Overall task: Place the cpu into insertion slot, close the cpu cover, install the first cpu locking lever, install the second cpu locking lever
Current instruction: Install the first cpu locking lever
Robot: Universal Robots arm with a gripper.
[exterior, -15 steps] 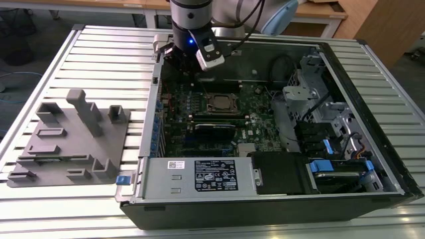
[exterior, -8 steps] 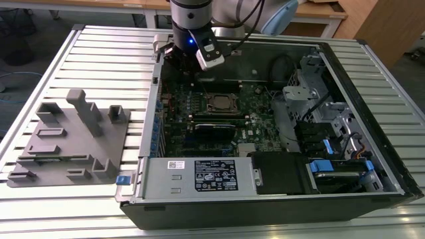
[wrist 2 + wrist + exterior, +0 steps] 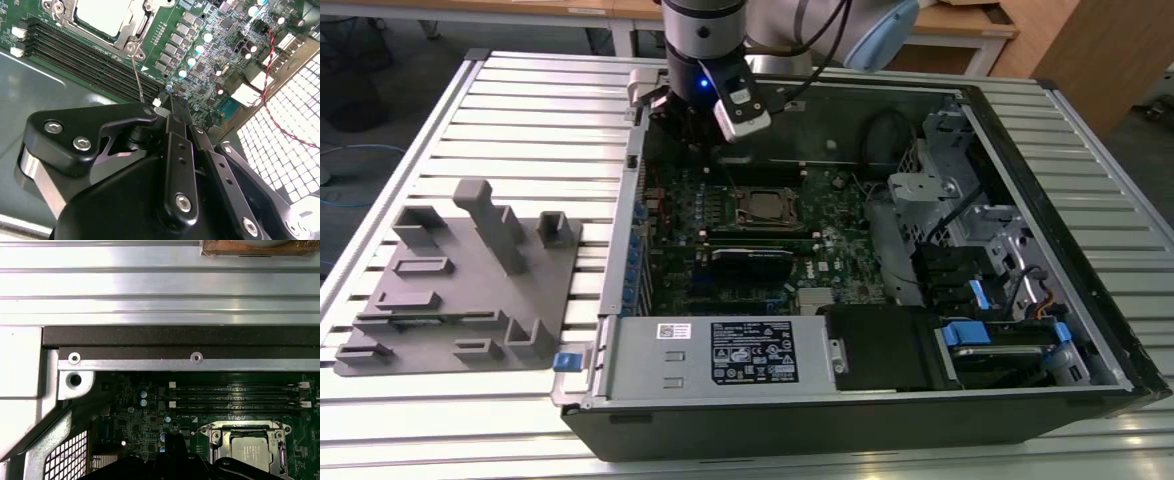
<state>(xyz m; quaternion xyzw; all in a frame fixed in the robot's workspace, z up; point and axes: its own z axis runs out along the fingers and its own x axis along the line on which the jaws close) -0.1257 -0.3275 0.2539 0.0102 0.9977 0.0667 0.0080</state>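
Black gripper [image 3: 170, 102] sits at the thin steel wire locking lever [image 3: 138, 75]'s free end; we can't tell if it's clamped. Silvery square cpu [image 3: 102, 15] is seated in its metal-rimmed socket [image 3: 215, 432]. We'd guess the lever's springy and slippery, so grip near its tip.

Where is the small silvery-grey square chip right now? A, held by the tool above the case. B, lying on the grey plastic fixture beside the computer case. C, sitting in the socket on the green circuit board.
C: in the first wrist view the small silvery-grey square chip lies inside the silvery metal-rimmed socket on the green circuit board.
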